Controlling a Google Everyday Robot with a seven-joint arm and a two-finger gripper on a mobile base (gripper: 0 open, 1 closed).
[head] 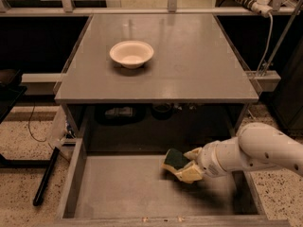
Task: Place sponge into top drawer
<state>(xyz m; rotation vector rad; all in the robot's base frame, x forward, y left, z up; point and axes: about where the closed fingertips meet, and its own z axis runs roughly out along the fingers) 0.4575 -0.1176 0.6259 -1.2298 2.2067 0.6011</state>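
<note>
The sponge (174, 159), dark green on top with yellow foam below, is over the right half of the open top drawer (118, 188), close above its grey floor. My gripper (185, 165) reaches in from the right on a white arm and is opening around the sponge, its cream fingers (191, 172) around the sponge's right side. The drawer is pulled out below the tabletop.
A white round bowl (131, 53) stands on the grey tabletop (189, 65) at the left middle. Dark items lie under the tabletop behind the drawer. A power strip and cable (255, 4) hang at the upper right. A black bar (45, 178) leans left of the drawer.
</note>
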